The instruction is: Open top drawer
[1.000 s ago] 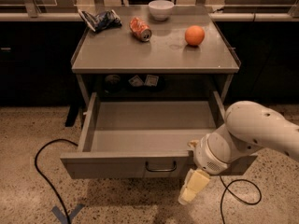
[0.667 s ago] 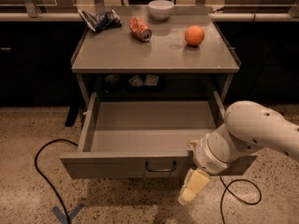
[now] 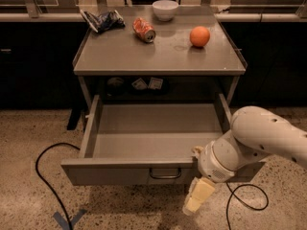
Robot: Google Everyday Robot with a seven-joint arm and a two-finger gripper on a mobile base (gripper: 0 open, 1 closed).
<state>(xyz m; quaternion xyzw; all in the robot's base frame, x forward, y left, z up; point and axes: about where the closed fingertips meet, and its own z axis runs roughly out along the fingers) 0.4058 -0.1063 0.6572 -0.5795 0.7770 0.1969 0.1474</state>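
The scene is dimly lit from above, with a warm cast. The desk [image 3: 158, 56] top is lit brightest, and a faint sheen is seen beside the orange [image 3: 200, 36]. Deep shadow is held under the desk and across the upper left and right of the frame. The pale tool [image 3: 194, 202], at lower right straddling the front of the top drawer [image 3: 144, 143], is well lit. A soft shadow is thrown on the floor [image 3: 120, 210] beside it.

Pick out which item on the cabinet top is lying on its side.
The red can, tipped over between the dark bag and the white bowl; the orange is round. The gripper straddles the front of the open top drawer.
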